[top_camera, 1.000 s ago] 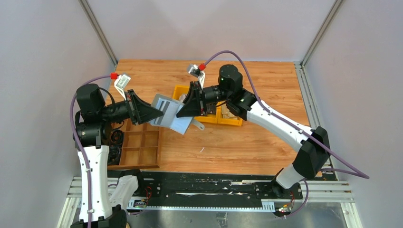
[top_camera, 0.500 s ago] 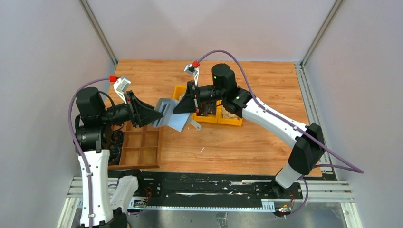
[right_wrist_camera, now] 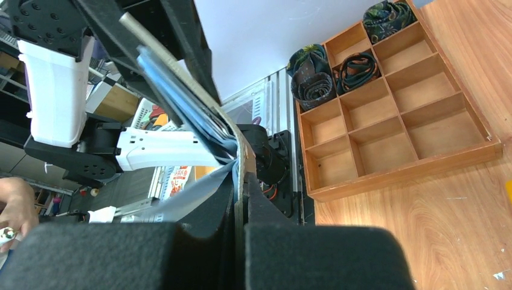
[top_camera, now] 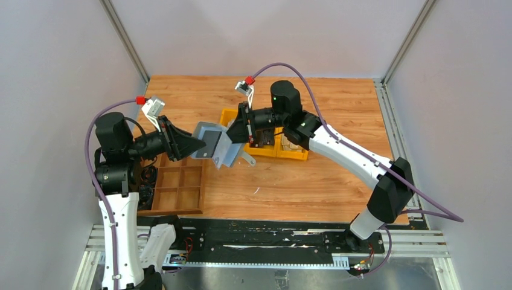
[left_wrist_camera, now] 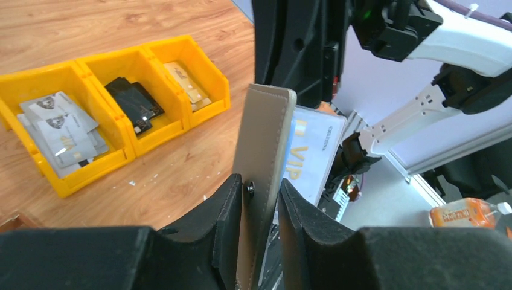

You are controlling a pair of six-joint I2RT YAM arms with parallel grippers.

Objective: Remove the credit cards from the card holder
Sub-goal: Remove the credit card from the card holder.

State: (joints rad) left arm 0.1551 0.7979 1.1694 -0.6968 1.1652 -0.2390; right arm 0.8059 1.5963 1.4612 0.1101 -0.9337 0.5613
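Your left tool (left_wrist_camera: 259, 199) is clamped on one flap of the card holder (left_wrist_camera: 262, 139), a finger on each side of the flap, which you see edge-on running away from the tool. Your right tool (right_wrist_camera: 240, 193) is pinched together on the opposite flap, with the soft grey-blue material coming out from between its fingers. The holder hangs in the air between the two tools, off the worktop (top_camera: 314, 181), partly unfolded in a shallow V. Its long axis runs left to right from one tool to the other, and its closing tab (top_camera: 250, 160) hangs at the near right corner. A pale credit card (left_wrist_camera: 311, 151) printed "VIP" sits against the inner face, partly out past the flap's edge. Just beyond the holder, to the far right, stand the yellow bins (left_wrist_camera: 121, 151): one holds grey cards (left_wrist_camera: 60, 130), the middle one a black item (left_wrist_camera: 136, 106), and the third tan cards (left_wrist_camera: 184, 81). On the near left side of the worktop lies the wooden tray (right_wrist_camera: 392, 121). Dark rolled things (right_wrist_camera: 314, 72) sit in the compartments at one corner, and the other compartments in view show bare wood.
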